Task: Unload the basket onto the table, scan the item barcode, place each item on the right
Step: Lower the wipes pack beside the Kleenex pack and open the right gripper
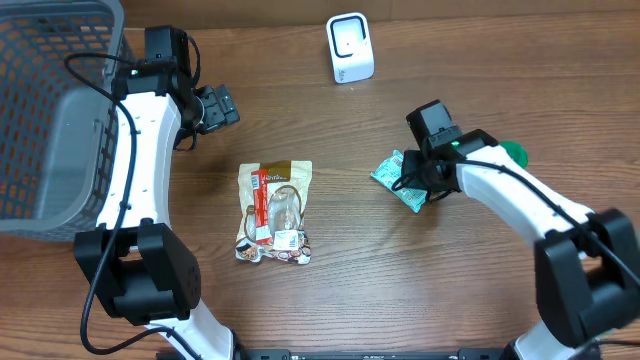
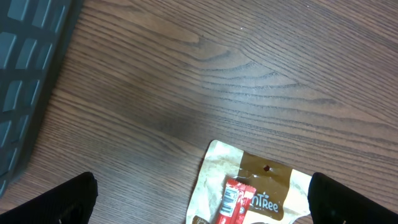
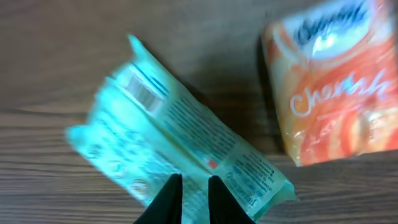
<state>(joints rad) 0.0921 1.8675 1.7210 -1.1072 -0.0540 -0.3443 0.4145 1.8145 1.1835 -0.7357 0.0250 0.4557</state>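
Right gripper [image 3: 194,190] sits low over the teal packet [image 3: 180,134], jaws narrow, only a thin slit between the two dark fingers [image 3: 169,198]. Tips overlap the packet's near edge. Can't tell if they pinch the wrapper or just rest on it. Packet lies diagonal in the right wrist view, printed side up. Barcode [image 3: 144,94] is at its far-left end, facing up. Orange packet [image 3: 329,81] lies just right of it with a dark gap between them.

Overhead, the teal packet is right of centre on the table [image 1: 400,290], with the gripper over its right end. Green thing [image 1: 515,152] pokes out right of the right arm, too hidden to name. Scanner [image 1: 350,47], white and upright, stands at the far edge. It is well apart from the teal packet, farther back and slightly left.

Left gripper [image 1: 222,105] hangs over the far-left part of the table, jaws wide, nothing between them. Left wrist view shows its fingers [image 2: 71,199] at the two bottom corners. Pouch [image 1: 275,208], brown and cream with a red label, lies flat left of centre. It is nearer than the left gripper and untouched. Grey basket [image 1: 50,110] fills the far-left corner, with the left arm just beside its right wall.
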